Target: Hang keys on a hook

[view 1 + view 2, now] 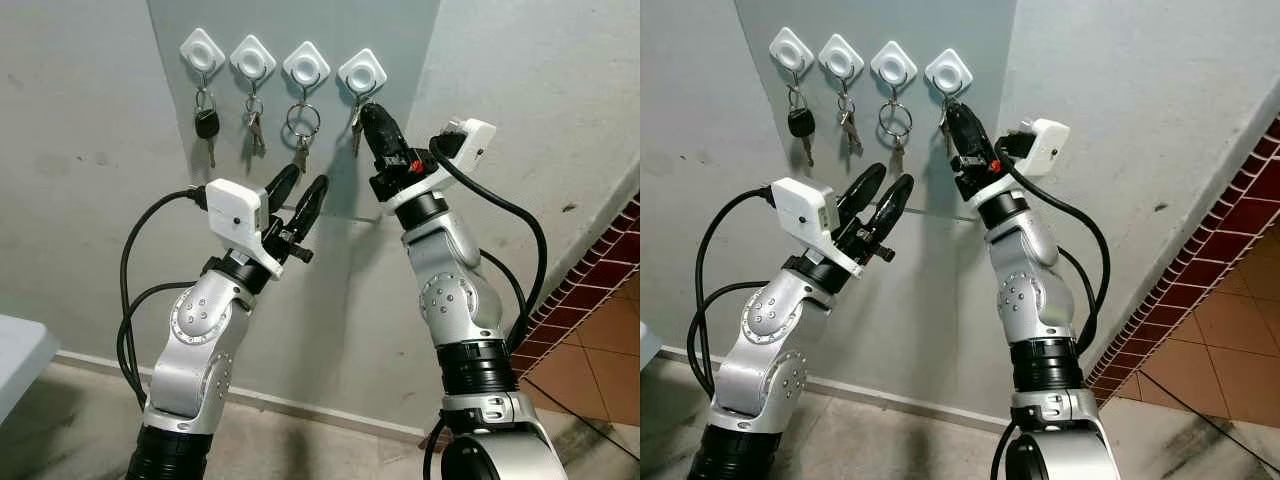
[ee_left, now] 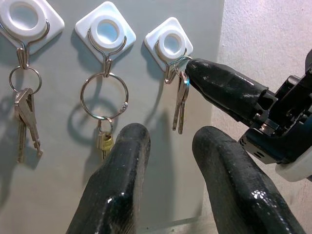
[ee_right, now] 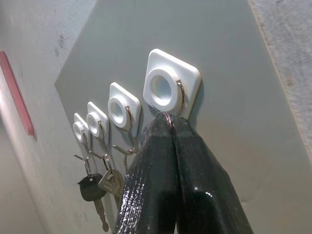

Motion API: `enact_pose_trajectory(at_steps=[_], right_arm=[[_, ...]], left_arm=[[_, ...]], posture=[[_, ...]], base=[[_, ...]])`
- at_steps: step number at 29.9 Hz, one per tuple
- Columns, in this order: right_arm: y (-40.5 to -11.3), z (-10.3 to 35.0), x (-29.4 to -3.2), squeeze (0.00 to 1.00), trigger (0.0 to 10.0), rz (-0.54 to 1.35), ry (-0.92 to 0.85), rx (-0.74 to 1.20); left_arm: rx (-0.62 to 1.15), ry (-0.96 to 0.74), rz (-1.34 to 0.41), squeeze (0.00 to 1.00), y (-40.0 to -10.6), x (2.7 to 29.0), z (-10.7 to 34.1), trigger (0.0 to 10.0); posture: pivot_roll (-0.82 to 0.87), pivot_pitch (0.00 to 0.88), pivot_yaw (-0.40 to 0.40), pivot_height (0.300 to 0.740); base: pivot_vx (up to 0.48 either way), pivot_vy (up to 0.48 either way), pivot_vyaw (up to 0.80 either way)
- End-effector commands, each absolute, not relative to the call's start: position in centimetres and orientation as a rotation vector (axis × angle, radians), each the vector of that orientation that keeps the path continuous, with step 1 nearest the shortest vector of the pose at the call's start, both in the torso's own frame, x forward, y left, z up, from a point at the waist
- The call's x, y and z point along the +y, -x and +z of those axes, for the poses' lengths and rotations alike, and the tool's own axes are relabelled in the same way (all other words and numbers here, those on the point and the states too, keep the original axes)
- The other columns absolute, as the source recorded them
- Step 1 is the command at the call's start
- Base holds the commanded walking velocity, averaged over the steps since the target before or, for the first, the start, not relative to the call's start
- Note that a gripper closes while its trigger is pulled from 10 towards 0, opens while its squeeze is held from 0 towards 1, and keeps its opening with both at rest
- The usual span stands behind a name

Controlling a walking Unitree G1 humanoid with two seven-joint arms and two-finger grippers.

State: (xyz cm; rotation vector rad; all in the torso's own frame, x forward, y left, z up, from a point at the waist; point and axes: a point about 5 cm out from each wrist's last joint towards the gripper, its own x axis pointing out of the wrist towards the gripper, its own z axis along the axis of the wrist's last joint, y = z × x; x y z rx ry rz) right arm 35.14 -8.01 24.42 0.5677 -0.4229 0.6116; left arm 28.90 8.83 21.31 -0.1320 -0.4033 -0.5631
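Four white diamond-shaped hooks were stuck in a row on a grey panel fixed to the wall. From the robot's left, the first hook carried a black-headed key, the second hook a small bunch of silver keys, the third hook a large ring with a brass key hanging below it, and the fourth hook a pair of slim silver keys on a small ring. The right gripper was raised to that fourth hook, its two black fingers pressed together with their tips at the small ring, just under the wire of the hook; in the right wrist view the ring showed as a thin loop at the fingertips, pinched between them, while the keys themselves hung down against the panel beside the fingers. The left gripper was held lower and to the left, below the third hook and clear of the panel, its fingers spread apart and holding nothing, pointed up towards the hooks. At the lower right, a strip of red-brown tiles ran along the base of the wall.
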Motion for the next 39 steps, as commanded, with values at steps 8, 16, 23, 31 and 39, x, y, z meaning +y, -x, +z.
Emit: enact_pose_trajectory(at_steps=[8, 16, 23, 31, 39], right_arm=[[-35.40, 25.00, -7.77, 0.00, 10.0, 0.623, -0.575, -0.429], [-35.36, 25.19, -7.72, 0.00, 10.0, 0.610, -0.445, -0.465], [-35.08, 25.38, -7.57, 0.00, 10.0, 0.618, -0.367, -0.508], [-35.05, 25.71, -7.35, 0.00, 10.0, 0.603, -0.086, -0.558], [-35.21, 25.39, -7.25, 0.00, 10.0, 0.591, -0.017, -0.553]], left_arm=[[-0.410, 0.134, -0.570, 0.00, -28.63, 8.67, 21.61, 10.0], [-0.409, 0.137, -0.566, 0.00, -28.68, 8.74, 21.62, 10.0], [-0.408, 0.142, -0.565, 0.00, -28.60, 8.72, 21.59, 10.0], [-0.407, 0.148, -0.563, 0.00, -28.66, 8.73, 21.65, 10.0], [-0.410, 0.150, -0.561, 0.00, -28.68, 8.67, 21.74, 10.0]], posture=[[0.11, 0.000, -0.035, 0.736], [0.11, 0.000, -0.036, 0.736], [0.11, 0.000, -0.036, 0.736], [0.11, 0.000, -0.035, 0.736], [0.11, 0.000, -0.036, 0.736]], base=[[0.000, 0.000, 0.00], [0.000, 0.000, 0.00], [0.000, 0.000, 0.00], [0.000, 0.000, 0.00], [0.000, 0.000, 0.00]])
